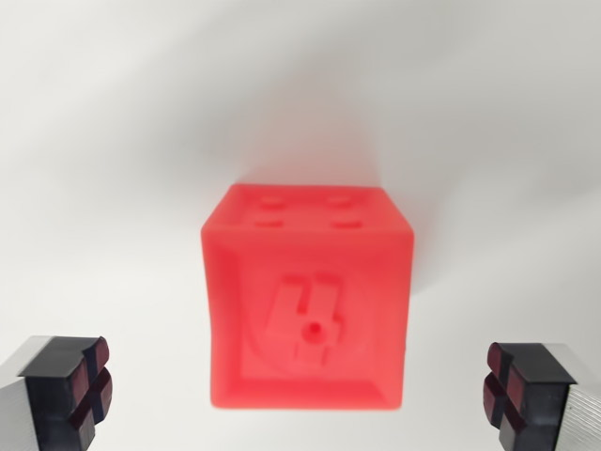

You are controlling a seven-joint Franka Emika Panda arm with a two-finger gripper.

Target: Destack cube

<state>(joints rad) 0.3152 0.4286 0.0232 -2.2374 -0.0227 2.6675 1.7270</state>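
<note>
Here the hand hung spread wide, its two fingertips low at either side of the wrist view, touching nothing. The red cube sat between them on the white counter, edges unseen. Judging by this, the cube had been released; next, raise the open hand away from it.

The red cube sits square in the wrist view, between the two fingertips and a little ahead of them, touching neither. Its near face carries a raised figure like a 4 inside a faint ring, with a small hole at its middle. The face beyond it shows four shallow rectangular recesses.
</note>
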